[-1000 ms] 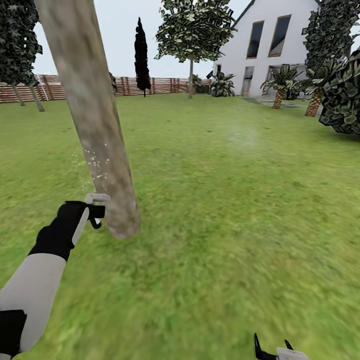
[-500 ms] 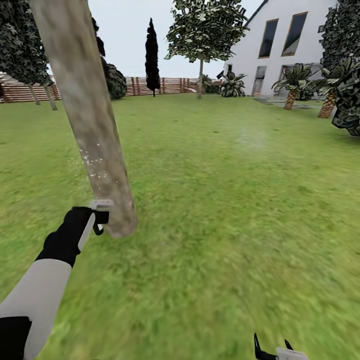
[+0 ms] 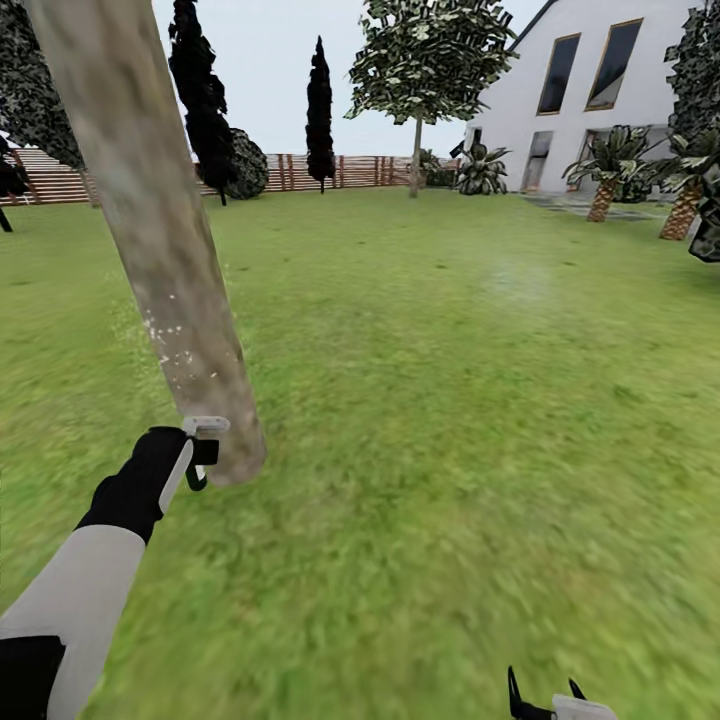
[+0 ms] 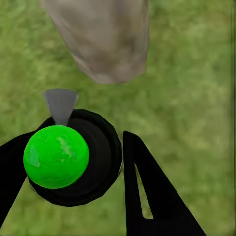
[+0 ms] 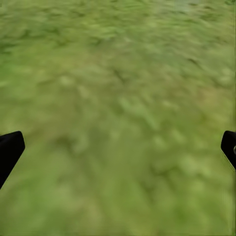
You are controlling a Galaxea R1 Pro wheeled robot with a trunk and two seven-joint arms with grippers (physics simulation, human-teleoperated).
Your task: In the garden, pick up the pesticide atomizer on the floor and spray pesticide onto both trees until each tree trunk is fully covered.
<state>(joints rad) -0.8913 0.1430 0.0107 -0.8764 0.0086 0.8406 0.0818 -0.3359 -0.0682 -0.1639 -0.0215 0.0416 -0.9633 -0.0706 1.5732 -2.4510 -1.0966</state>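
Observation:
A thick, leaning tree trunk (image 3: 170,270) of pale mottled bark meets the grass (image 3: 450,420) at the left of the head view. Whitish pesticide specks (image 3: 165,338) dot the bark low down. My left gripper (image 3: 199,455) is shut on the pesticide atomizer (image 3: 204,428), which is right beside the trunk's foot. In the left wrist view, the atomizer (image 4: 56,156) is a bright green ball in a black round body, held between the black fingers (image 4: 147,191). Its grey nozzle (image 4: 60,104) aims at the trunk base (image 4: 105,44). My right gripper (image 3: 545,692) hangs open over bare grass (image 5: 118,98).
A white house (image 3: 590,90) stands at the back right, with small palms (image 3: 605,165) and bushes in front of it. A slatted wooden fence (image 3: 330,172) runs along the far edge of the lawn. A tall thin-trunked tree (image 3: 418,150) and dark cypresses (image 3: 205,90) rise before it.
The whole head view has shifted, so the house and far trees sit further right. My left gripper still holds the atomizer at the trunk's foot. The right gripper is unchanged.

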